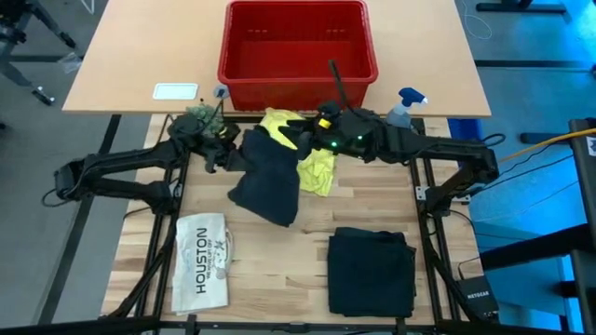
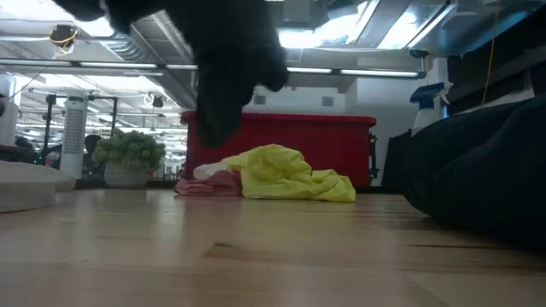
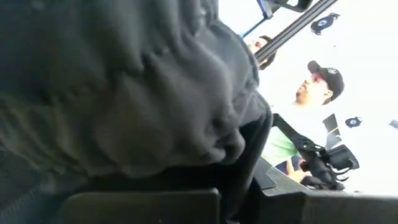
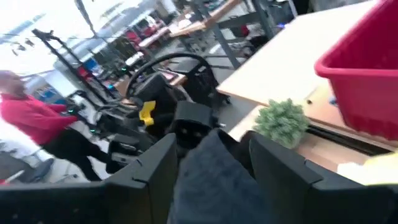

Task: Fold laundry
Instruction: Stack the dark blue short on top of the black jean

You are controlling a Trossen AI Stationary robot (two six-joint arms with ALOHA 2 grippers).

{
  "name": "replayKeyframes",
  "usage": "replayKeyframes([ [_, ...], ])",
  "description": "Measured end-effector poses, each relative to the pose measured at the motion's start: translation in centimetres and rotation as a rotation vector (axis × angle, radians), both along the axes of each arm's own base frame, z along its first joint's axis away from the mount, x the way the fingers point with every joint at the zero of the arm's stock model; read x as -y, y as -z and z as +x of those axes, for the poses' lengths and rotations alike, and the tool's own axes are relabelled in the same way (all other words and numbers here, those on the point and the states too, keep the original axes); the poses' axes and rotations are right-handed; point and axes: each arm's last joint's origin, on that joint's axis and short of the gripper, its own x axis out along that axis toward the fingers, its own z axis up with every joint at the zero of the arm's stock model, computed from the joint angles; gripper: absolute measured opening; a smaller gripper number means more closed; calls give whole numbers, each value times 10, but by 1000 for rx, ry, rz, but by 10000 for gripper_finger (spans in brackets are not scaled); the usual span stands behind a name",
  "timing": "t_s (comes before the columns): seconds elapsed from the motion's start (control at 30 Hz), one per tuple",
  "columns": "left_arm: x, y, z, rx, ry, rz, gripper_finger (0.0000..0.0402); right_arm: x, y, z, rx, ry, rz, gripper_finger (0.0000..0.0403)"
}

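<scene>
A dark garment [image 1: 265,181] hangs between my two grippers over the middle of the table; the low view shows the garment [image 2: 230,68] clear of the tabletop. My left gripper [image 1: 226,144] is shut on its left upper end and my right gripper [image 4: 211,162] is part open by its right upper end. Behind it a yellow T-shirt [image 2: 290,175] and a pink cloth [image 2: 209,183] lie crumpled on the table. A folded dark garment [image 1: 372,270] lies flat at the near right. My left gripper holds the dark garment's upper left end [image 3: 205,143], bunched in several folds that fill its wrist view and hide the place of contact. The cloth hangs below it, clear of the table. My right gripper has its two fingers apart by the garment's upper right end [image 4: 214,177], coming about level from the table's right. The cloth hangs slack below.
A red basket [image 1: 298,46] stands at the far middle, with a small green plant [image 1: 200,116] to its left and a spray bottle [image 1: 405,107] to its right. A flat white item printed HOUSTON [image 1: 200,261] lies near left. People stand in the room beyond.
</scene>
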Motion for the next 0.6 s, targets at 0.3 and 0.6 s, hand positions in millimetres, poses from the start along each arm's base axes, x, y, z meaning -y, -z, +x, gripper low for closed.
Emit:
replayKeyframes([
  [0.3,1,-37,85,97,-49,103,1,-4,-33,-24,172,-107,-20,195],
  [0.6,46,-31,166,216,3,47,1,-7,-69,-76,279,-150,-31,195],
])
